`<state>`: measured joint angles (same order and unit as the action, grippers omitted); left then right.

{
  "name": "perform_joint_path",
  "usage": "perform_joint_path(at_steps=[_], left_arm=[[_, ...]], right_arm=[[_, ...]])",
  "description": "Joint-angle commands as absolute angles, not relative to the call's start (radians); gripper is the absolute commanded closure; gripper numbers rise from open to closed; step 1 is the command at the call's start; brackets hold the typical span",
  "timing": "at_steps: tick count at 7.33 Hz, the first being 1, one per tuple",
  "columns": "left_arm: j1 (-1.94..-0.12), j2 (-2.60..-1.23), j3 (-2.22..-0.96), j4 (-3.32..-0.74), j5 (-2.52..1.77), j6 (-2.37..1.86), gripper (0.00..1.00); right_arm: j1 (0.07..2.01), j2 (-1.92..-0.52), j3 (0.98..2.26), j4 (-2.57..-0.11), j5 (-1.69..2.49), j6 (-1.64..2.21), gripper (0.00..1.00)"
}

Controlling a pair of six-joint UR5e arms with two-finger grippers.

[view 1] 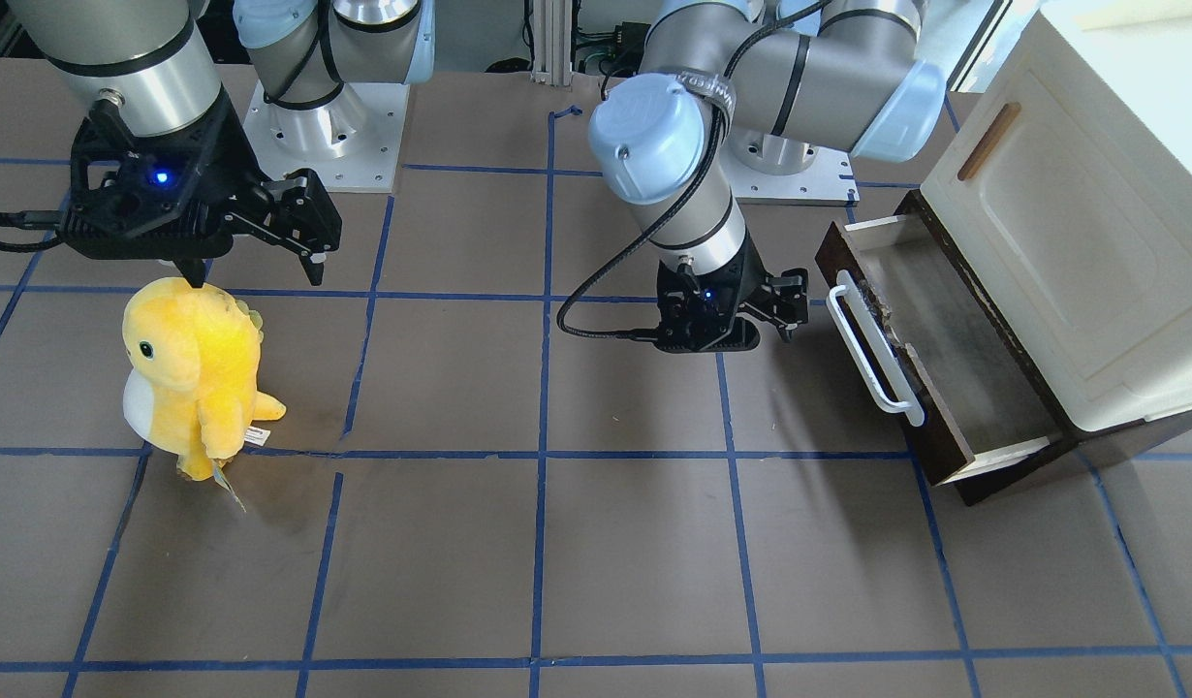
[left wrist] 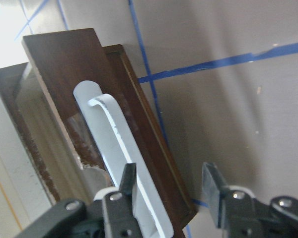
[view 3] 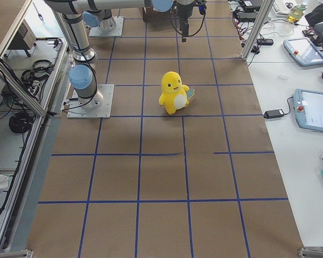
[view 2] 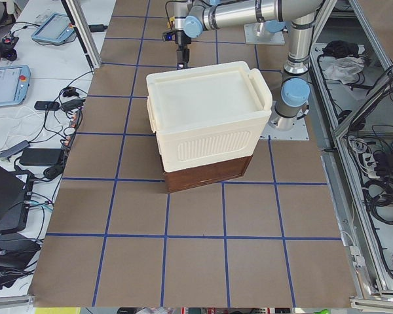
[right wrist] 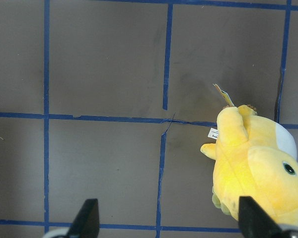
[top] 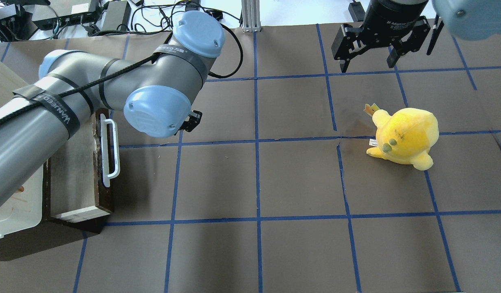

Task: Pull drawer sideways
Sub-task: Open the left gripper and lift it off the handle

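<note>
My left gripper (left wrist: 169,171) hangs spread, one finger just beside the handle (left wrist: 114,144), gripping nothing; behind the handle the drawer (left wrist: 64,64) stands pulled out from under the cabinet (view 1: 1071,242); well across the table (view 1: 557,562), my right gripper (right wrist: 169,210) is spread too, above the plush (right wrist: 258,168).

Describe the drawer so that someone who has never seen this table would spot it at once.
At the table's end on the robot's left stands a big cream-white cabinet box. The drawer juts out from under it, pulled open towards the table's middle. Its dark brown front with a long white bar handle sets it apart from the box, which has only a small brown handle.
</note>
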<state>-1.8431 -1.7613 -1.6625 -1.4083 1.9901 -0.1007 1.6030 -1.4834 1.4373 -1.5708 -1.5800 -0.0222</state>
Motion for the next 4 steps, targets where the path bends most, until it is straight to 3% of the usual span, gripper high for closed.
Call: perform_joint_path(at_steps=[1, 4], left_arm=[[-1.765, -1.653, -1.635, -1.422, 1.777, -0.071, 0.0], [-1.669, -1.527, -1.612, -1.528, 1.579, -0.071, 0.0]], right_arm=[[1.603, -1.483, 1.437, -1.571, -1.58, -0.021, 0.0], [1.603, -1.483, 1.437, -1.571, -1.58, -0.021, 0.0]])
